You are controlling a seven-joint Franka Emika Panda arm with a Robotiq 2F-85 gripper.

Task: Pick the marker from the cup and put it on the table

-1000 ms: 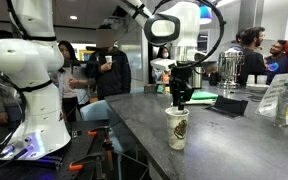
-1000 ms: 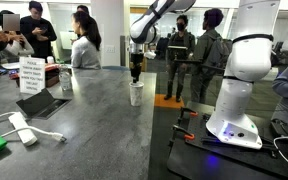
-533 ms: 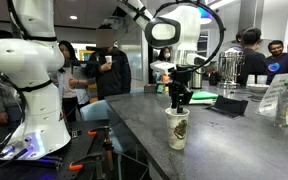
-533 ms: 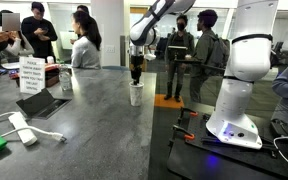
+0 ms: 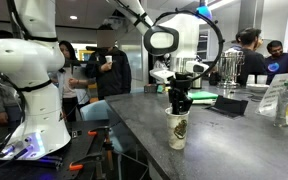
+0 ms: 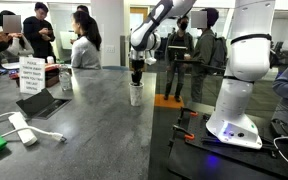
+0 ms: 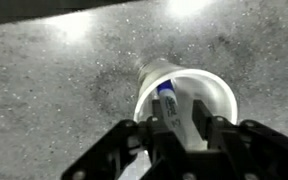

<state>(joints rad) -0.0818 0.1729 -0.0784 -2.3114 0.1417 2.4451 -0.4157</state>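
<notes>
Jaws low over cup (image 5: 177, 128), tips at rim or just inside; cup (image 6: 136, 94) reads same in both exterior views. Wrist view: marker (image 7: 168, 92) by left finger, clear gap to right one; not yet clamped. Marker in cup, leaning on wall, blue end showing. Cup upright on bench (image 5: 234, 140), near edge. Judgement: reach done, grasp at hand. Left to do: lift-out, carry aside, set-down on bench.
</notes>
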